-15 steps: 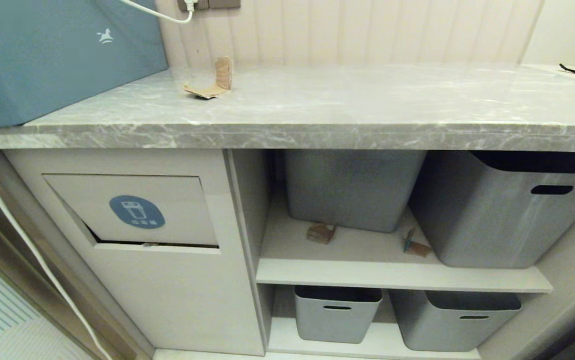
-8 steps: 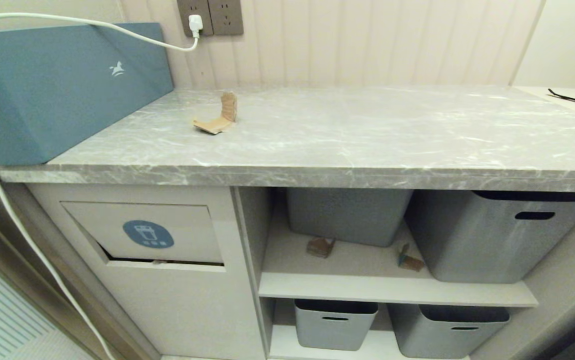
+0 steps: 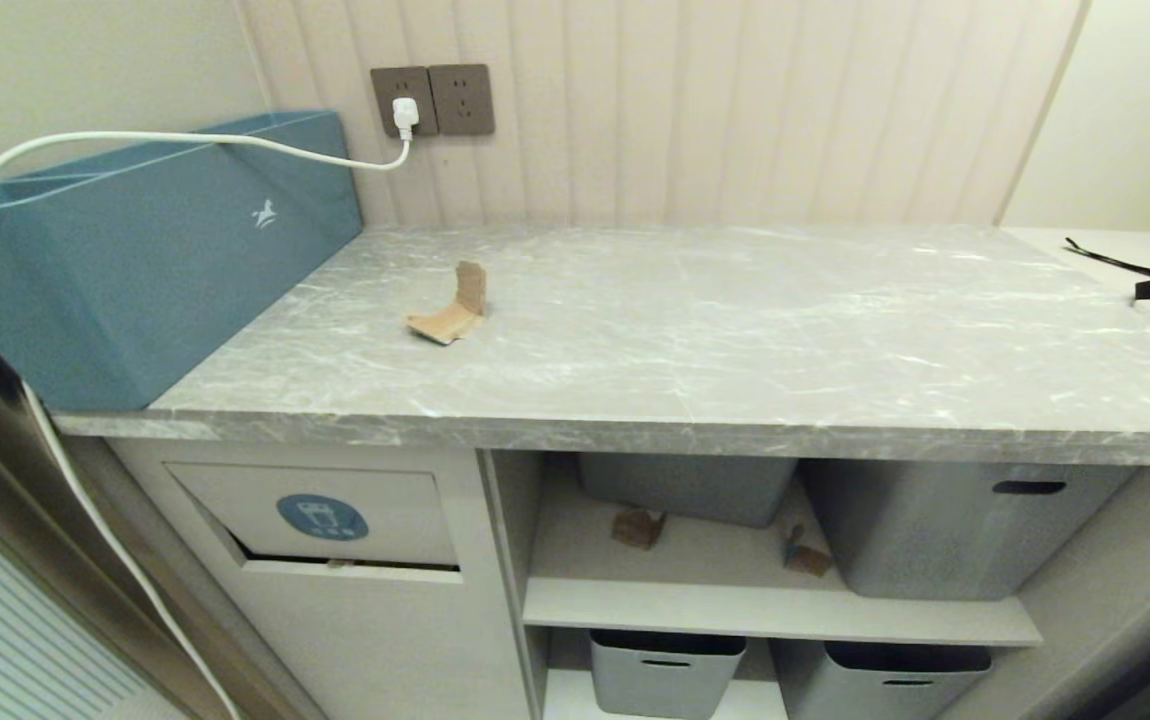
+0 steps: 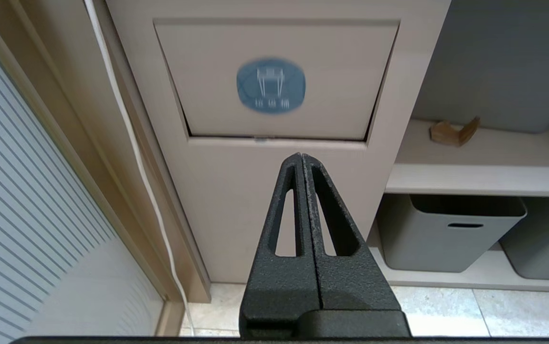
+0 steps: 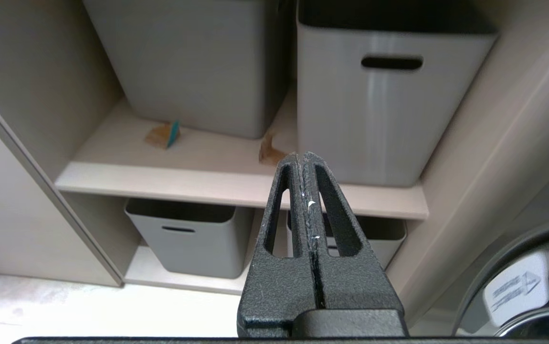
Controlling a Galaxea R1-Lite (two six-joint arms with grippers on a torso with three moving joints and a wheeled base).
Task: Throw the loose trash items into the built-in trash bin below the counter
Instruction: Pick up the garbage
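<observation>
The left gripper (image 4: 301, 160) hangs pinched together and empty before the built-in trash bin (image 4: 274, 81), a matte beige tilting flap with a blue oval sticker; the right gripper (image 5: 304, 160), likewise closed, faces the shelf. Nothing appears binned yet: a curled cardboard strip (image 3: 451, 308) lies on the glossy veined counter (image 3: 735, 340), a folded chunk (image 3: 637, 527) and a teal-patched scrap (image 3: 803, 553) on the shelf beside grey plastic tubs (image 3: 945, 530).

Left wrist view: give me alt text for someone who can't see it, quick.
The left tool, shut and empty, points at the beige built-in trash bin, whose flap carries a blue oval sticker. To one side, a folded cardboard scrap lies on a beige shelf before a grey tub. A white cable runs down the wall trim beside the cabinet.
</observation>
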